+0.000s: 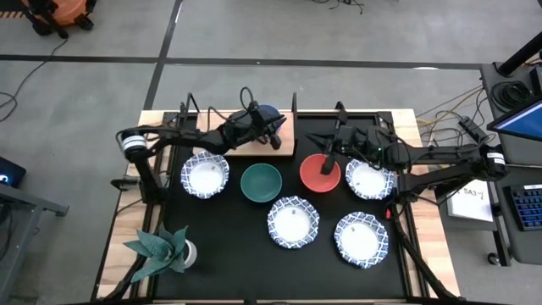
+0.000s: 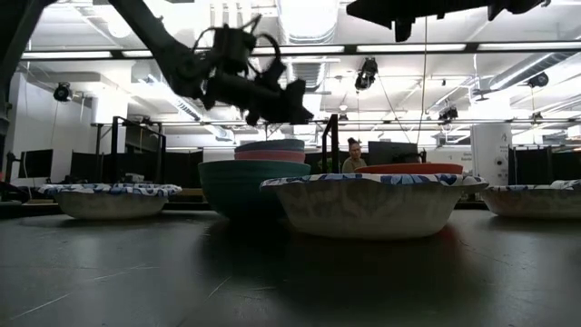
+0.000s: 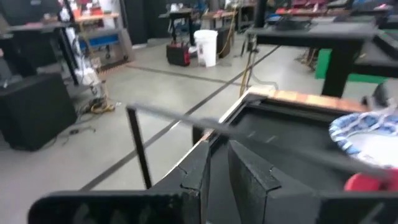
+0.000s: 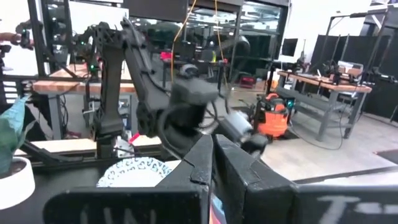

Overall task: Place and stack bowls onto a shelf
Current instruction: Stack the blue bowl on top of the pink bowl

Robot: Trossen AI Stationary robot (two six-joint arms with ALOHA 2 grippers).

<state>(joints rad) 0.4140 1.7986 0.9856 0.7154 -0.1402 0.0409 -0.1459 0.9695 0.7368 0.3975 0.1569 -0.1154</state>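
The wooden shelf point(image 1: 250, 146) stands at the mat's far edge. On it a blue bowl point(image 2: 270, 144) sits stacked in a pink bowl point(image 2: 270, 156). My left gripper point(image 1: 276, 134) hovers slightly open just above the blue bowl point(image 1: 268, 112), clear of it in the low view point(image 2: 292, 115). My right gripper point(image 1: 327, 163) is shut and empty, held high over the red bowl point(image 1: 320, 174), fingers pointing toward the table's left. The green bowl point(image 1: 261, 183) and several white blue-rimmed bowls, such as those at left point(image 1: 205, 175) and in the middle point(image 1: 293, 222), rest on the mat.
A potted plant point(image 1: 161, 250) stands at the near left corner. Thin black shelf posts point(image 3: 140, 149) rise at the board's ends. Two more patterned bowls lie at the right point(image 1: 370, 179) and near right point(image 1: 362, 239). A person point(image 2: 352, 156) is in the room beyond.
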